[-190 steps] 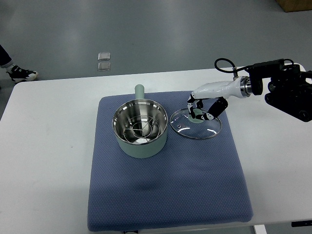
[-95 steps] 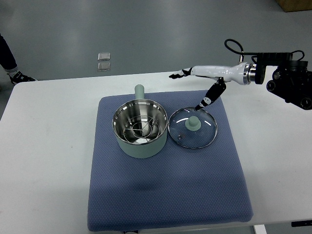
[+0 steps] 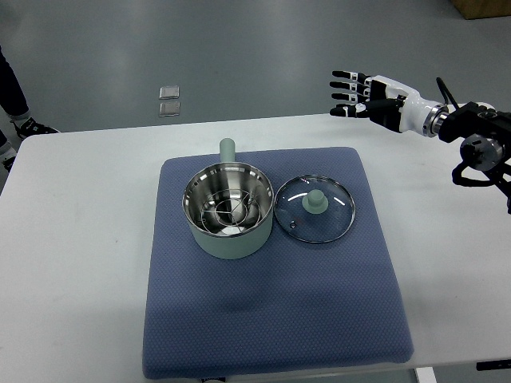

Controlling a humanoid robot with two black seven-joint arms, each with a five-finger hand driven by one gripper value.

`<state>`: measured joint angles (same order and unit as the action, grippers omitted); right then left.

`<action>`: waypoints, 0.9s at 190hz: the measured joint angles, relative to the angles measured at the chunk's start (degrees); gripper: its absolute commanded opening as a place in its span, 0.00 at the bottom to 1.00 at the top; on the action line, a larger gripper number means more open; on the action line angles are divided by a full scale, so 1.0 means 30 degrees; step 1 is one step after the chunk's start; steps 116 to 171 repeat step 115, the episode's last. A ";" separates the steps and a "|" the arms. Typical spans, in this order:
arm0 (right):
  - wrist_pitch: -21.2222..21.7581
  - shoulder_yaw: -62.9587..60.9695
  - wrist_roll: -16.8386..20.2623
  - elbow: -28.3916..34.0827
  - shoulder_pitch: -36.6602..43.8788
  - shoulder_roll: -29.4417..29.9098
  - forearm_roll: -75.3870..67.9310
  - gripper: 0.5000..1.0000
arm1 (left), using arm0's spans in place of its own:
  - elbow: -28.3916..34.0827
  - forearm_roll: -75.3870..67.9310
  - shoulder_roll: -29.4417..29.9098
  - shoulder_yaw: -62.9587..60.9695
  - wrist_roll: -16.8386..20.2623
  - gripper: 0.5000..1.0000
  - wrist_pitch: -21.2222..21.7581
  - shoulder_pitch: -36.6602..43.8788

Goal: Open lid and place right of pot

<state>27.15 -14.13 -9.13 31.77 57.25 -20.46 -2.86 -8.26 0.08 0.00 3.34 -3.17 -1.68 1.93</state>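
Lid-to-hand relation: round glass lid with pale green knob (image 3: pixel 314 210) lies flat on the blue quilted mat (image 3: pixel 271 319), just right of the pale green steel-lined pot (image 3: pixel 230 211), rims about touching. Right hand (image 3: pixel 371 98) is up at the table's far right, well apart from the lid, which sits down-left of it. Pot handle points away toward the far edge; lid is round, no long axis. Only the right arm shows, so it is nearer. Fingers are spread flat, holding nothing, touching nothing. Judgement: lid looks placed, task near done; retreat likely next.
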 measured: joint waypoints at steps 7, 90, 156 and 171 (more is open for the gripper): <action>0.0005 0.0000 0.0614 -0.0160 -0.0303 0.0192 -0.1805 0.87 | 0.0000 0.0000 0.0000 0.0000 0.0000 1.00 0.0000 0.0004; 0.0069 -0.0013 0.2233 -0.0369 -0.1799 0.1213 -0.7485 0.87 | 0.0056 0.0000 0.0000 -0.0004 0.0000 1.00 0.0056 0.0001; 0.0238 -0.0013 0.2209 -0.0370 -0.1897 0.1224 -0.7400 0.87 | 0.0049 0.0000 0.0000 -0.0002 0.0000 1.00 0.0063 0.0000; 0.0238 -0.0013 0.2209 -0.0370 -0.1897 0.1224 -0.7400 0.87 | 0.0049 0.0000 0.0000 -0.0002 0.0000 1.00 0.0063 0.0000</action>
